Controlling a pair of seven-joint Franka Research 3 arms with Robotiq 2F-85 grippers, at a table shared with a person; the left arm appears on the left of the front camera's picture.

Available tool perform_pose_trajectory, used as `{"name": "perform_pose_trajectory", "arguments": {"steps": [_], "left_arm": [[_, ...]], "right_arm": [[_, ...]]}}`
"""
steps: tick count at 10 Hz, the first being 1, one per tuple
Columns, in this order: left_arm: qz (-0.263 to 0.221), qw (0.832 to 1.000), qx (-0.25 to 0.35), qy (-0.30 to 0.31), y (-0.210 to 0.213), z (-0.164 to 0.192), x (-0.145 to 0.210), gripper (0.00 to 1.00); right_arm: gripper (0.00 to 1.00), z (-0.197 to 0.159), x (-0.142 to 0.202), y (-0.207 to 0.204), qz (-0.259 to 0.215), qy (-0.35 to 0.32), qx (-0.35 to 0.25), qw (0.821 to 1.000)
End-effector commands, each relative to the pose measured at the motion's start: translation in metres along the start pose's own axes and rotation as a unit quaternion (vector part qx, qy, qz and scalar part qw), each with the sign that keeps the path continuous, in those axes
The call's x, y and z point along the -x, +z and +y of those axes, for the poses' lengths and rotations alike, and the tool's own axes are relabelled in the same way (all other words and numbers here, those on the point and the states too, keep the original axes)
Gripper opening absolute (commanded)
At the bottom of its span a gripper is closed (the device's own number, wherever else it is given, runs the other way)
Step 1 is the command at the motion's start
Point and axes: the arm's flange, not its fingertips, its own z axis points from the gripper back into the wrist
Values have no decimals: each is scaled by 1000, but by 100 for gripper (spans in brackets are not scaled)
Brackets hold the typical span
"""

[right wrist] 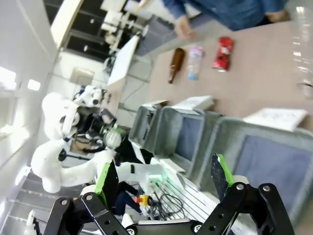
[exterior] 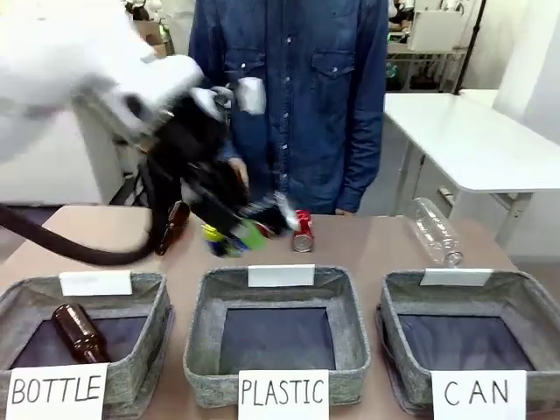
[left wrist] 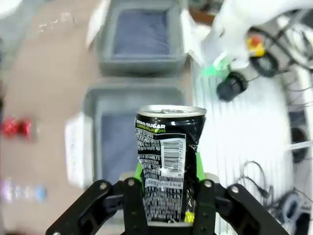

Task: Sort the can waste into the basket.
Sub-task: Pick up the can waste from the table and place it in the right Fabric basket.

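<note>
Black and dented, the can (left wrist: 166,142) looked light, thin-walled, easily crushed; the left gripper (left wrist: 168,172) clamped its lower body, while the right gripper (right wrist: 162,174) stood wide and empty.

Brown bench (exterior: 372,252). Along near edge, three grey felt baskets in a row, apart from each other, each signed on its near wall: BOTTLE basket (exterior: 144,363) left, PLASTIC basket (exterior: 203,328) middle, CAN basket (exterior: 518,285) right. Toward far edge: red can (exterior: 303,231) on its side near middle; brown glass bottle (exterior: 176,224) to its left, part hidden; clear plastic bottle (exterior: 435,230) on its side at right, beyond CAN basket.
</note>
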Motion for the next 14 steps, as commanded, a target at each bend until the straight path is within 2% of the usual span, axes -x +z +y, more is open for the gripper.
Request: {"name": "perform_pose_trajectory", "arguments": {"steps": [1, 2, 3, 4, 5, 6, 7, 8, 10, 13, 14], "left_arm": [[36, 997, 8, -74, -45, 33, -69, 40], [98, 985, 41, -136, -81, 17, -117, 40], [145, 971, 30, -186, -119, 6, -172, 40], [157, 966, 8, -204, -149, 11, -211, 40], [168, 964, 24, -202, -181, 19, -239, 40], [180, 961, 50, -204, -208, 16, -254, 40], [195, 960, 52, -196, -234, 18, -268, 40], [213, 960, 27, -182, -247, 24, -267, 40], [224, 962, 18, -154, -252, 37, -260, 40], [229, 961, 6, -155, -253, 41, -260, 40], [230, 961, -8, -153, -254, 44, -258, 88]], "right_arm": [[100, -13, 15, 68, -30, 9, 27, 999], [100, -23, 28, 89, -64, 6, 21, 998], [100, -36, 53, 102, -43, 17, 4, 999], [100, -47, 78, 107, -8, 29, 7, 1000], [100, -21, 47, 101, -64, -8, 25, 998], [100, -21, 47, 101, -64, -8, 25, 998], [100, -21, 47, 101, -64, -8, 25, 998], [100, -21, 47, 101, -64, -8, 25, 998], [100, -21, 47, 101, -64, -8, 25, 998], [100, -21, 47, 101, -64, -8, 25, 998], [100, -21, 47, 101, -64, -8, 25, 998]]}}
